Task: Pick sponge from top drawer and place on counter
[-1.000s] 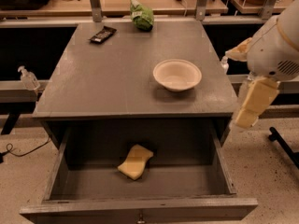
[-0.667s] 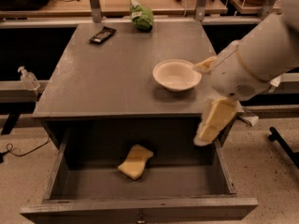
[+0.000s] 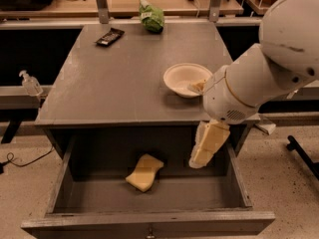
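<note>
Camera view: the pincer (image 3: 199,159), fully open, has descended from the right edge of the surface (image 3: 124,78) into the right rear corner of the open top drawer (image 3: 149,222), closing on the sponge (image 3: 144,172), unmoved at mid-floor.

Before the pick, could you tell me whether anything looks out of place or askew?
Nothing looks spilled or damaged. The sponge lies askew, diagonal in the open top drawer, and the gripper hangs above the drawer's right side.

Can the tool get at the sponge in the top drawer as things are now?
Probably yes. The top drawer is pulled open, the sponge lies uncovered on its floor, and the tool hangs over the drawer, beside the sponge, with nothing between them.
</note>
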Robot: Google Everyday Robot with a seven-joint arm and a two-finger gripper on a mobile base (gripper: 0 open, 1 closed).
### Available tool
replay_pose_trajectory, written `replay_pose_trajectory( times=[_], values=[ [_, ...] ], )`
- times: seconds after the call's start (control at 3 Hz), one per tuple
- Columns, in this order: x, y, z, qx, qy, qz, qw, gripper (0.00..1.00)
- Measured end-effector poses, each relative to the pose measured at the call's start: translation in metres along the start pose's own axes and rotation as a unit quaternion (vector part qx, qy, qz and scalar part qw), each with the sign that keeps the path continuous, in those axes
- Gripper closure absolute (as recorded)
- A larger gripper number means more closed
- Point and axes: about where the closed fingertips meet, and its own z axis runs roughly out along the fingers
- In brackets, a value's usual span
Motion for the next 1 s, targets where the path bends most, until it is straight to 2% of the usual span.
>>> replay_pose_trajectory(
  times=[0.33,0.67,1.0],
  values=[
    [-0.001,0.003,0.019,-0.03,-0.016,-0.006,0.9994,0.0],
    [0.0,0.021,0.084,-0.072,-0.059,-0.027,0.9953,0.0],
    [-0.003,0.028,0.114,-0.075,-0.074,-0.037,0.9937,0.0]
  ],
)
